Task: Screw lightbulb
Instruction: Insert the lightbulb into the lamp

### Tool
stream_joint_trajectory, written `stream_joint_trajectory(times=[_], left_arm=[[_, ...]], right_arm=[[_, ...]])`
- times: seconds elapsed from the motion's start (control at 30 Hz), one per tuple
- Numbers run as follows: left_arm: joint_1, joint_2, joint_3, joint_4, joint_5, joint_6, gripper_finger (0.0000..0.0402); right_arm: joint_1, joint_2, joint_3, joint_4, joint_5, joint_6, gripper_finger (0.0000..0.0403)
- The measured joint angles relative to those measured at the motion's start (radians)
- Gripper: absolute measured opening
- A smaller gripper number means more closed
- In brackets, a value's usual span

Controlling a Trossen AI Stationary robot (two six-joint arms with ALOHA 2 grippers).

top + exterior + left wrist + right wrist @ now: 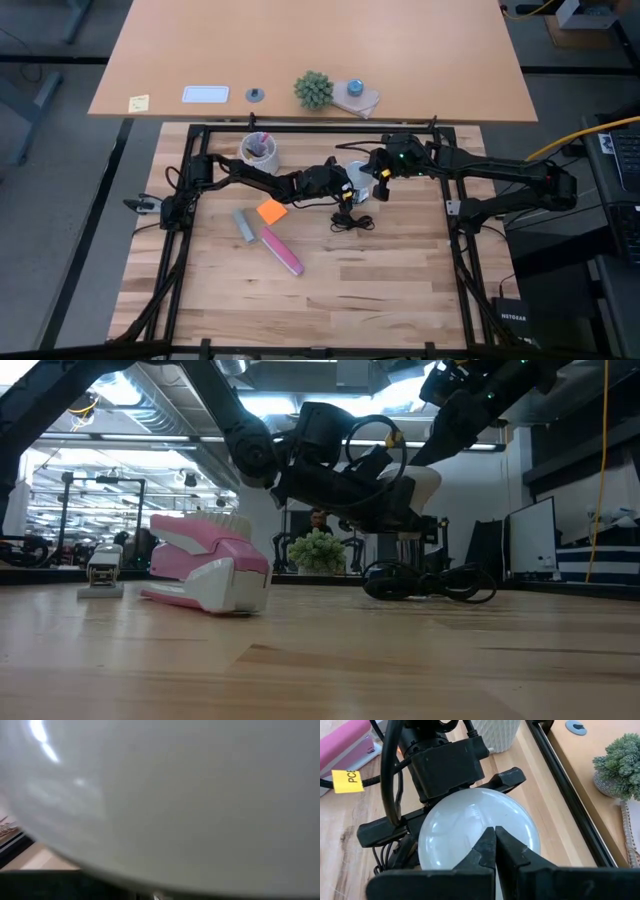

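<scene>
The white frosted lightbulb (465, 825) is held above the table's middle, and it also shows in the low view (422, 485). It fills the left wrist view (160, 795). My left gripper (442, 802) reaches in from the table's left (345, 183) and holds the bulb. My right gripper (495, 832) comes from the table's right (378, 178). Its fingers are shut, with their tips at the bulb's round top. A black cord (430, 580) lies coiled on the table below (350, 221). The metal socket does not show plainly. My left gripper pinches the bulb's narrower end between its two fingers, one on each side (507, 777) (385, 830). The fingers come about level from the table's left. The bulb is lifted clear of the table. My right gripper's shut fingertips (485, 847) lie at the bulb's round top (470, 845), slanting down from the table's right; whether they touch it, I cannot tell.
A white cup with pens (259, 150) stands at the far left of the work area. An orange note (271, 211), a grey block (244, 225) and a pink stapler (282, 250) lie nearer the front left. A small plant (313, 90) stands on the far table.
</scene>
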Motion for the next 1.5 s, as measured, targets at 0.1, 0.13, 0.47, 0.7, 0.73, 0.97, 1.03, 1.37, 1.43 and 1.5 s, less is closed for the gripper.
stream_joint_trajectory(times=[0.1, 0.13, 0.47, 0.7, 0.73, 0.97, 1.03, 1.37, 1.43, 1.5], left_arm=[[0.000, 0.000, 0.000, -0.001, 0.000, 0.001, 0.0153], [0.000, 0.000, 0.000, -0.001, 0.000, 0.001, 0.0153], [0.000, 0.000, 0.003, -0.036, 0.000, 0.000, 0.0153], [0.001, -0.003, 0.001, -0.078, -0.009, -0.016, 0.0198], [0.000, -0.002, 0.001, -0.073, -0.012, -0.020, 0.0209], [-0.006, -0.002, 0.001, -0.070, -0.021, -0.024, 0.0254], [-0.007, -0.002, 0.001, -0.069, -0.021, -0.023, 0.0256], [-0.015, -0.013, 0.000, -0.087, -0.018, -0.073, 0.0246], [-0.021, -0.025, -0.001, -0.100, -0.014, -0.071, 0.0245], [-0.032, -0.042, -0.002, -0.118, -0.009, -0.070, 0.0244]], right_arm=[[0.000, 0.000, 0.000, 0.000, -0.001, 0.000, 0.0002], [0.000, 0.000, 0.000, 0.000, -0.001, 0.000, 0.0002], [0.000, 0.000, 0.000, 0.000, -0.002, 0.000, 0.0002], [-0.001, 0.000, 0.000, -0.002, 0.000, 0.000, 0.0002], [-0.001, 0.000, 0.000, -0.002, 0.000, 0.000, 0.0002], [-0.001, 0.000, 0.000, -0.003, -0.001, 0.000, 0.0002], [-0.001, 0.000, 0.000, -0.003, -0.001, 0.000, 0.0002], [0.000, 0.000, 0.000, -0.003, -0.001, 0.000, 0.0002], [0.000, 0.000, 0.000, -0.003, -0.001, 0.000, 0.0002], [0.000, 0.001, 0.000, -0.001, -0.001, 0.000, 0.0002]])
